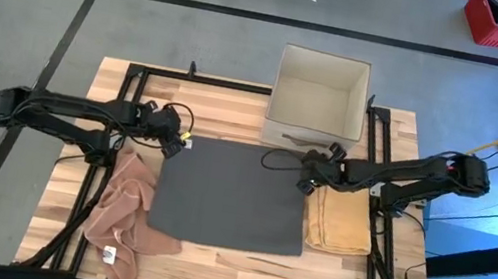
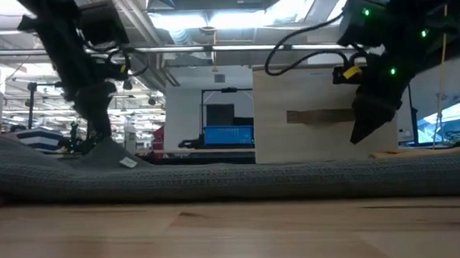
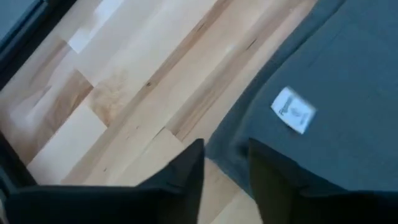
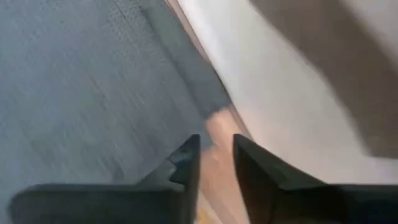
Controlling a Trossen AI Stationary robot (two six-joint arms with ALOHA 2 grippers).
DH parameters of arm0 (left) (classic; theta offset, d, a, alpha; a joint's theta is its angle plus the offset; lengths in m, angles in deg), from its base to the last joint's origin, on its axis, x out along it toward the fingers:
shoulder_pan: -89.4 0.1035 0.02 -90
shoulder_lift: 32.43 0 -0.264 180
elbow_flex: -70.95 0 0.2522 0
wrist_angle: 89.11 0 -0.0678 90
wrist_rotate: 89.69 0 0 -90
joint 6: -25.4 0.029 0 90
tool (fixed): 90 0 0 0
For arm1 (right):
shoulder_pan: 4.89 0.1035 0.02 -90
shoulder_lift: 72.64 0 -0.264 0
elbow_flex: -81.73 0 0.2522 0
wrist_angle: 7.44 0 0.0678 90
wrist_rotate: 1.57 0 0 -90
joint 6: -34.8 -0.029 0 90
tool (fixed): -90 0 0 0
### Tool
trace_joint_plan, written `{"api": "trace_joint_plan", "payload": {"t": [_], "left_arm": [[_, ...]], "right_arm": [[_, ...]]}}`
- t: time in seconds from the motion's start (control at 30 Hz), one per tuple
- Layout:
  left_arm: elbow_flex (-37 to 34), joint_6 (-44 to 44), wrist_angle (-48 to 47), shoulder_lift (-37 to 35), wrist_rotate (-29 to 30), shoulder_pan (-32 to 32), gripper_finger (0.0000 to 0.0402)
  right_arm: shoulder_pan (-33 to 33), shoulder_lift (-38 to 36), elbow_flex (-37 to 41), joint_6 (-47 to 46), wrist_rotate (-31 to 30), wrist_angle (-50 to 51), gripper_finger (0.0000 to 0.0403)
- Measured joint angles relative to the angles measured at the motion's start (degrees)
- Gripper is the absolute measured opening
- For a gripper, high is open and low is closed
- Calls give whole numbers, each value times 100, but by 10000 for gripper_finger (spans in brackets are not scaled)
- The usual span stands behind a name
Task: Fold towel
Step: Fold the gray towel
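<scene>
A dark grey towel lies spread flat on the table's middle, with a white tag near its far-left corner. My left gripper is low at that corner, open by a narrow gap, with the corner's edge between its fingers. My right gripper hovers just off the far-right corner, also open by a narrow gap, with bare wood between its fingers. In the low view it hangs above the towel. My left gripper is opening to let go of the towel's far-left corner, one finger over the cloth and the other over bare wood. I cannot tell whether the fingers touch the cloth.
A crumpled pinkish-tan towel lies at the table's left, beside the grey one. A folded yellow-tan towel lies at the right. An open beige box stands at the far edge. Black frame rails run along the table's sides.
</scene>
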Motion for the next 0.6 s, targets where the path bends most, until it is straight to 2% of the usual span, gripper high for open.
{"api": "trace_joint_plan", "payload": {"t": [0.13,0.2,0.27,0.37,0.53,0.6], "left_arm": [[651,-69,-507,-100,-431,-58,160],[904,-200,-474,-159,-898,-218,170],[986,-246,-156,-197,-1419,-501,174],[843,-438,490,-107,-1847,-1047,172],[409,-1103,1210,436,-1888,-1974,161],[256,-1415,1387,766,-1884,-2274,158]], "right_arm": [[2,-168,-569,242,452,1112,147],[7,-269,-832,333,922,1390,167],[80,-376,-917,428,1560,1260,181],[367,-422,-779,627,2112,320,194],[1002,-206,-80,724,2408,-1864,197],[1220,-59,154,726,2480,-2415,198]]}}
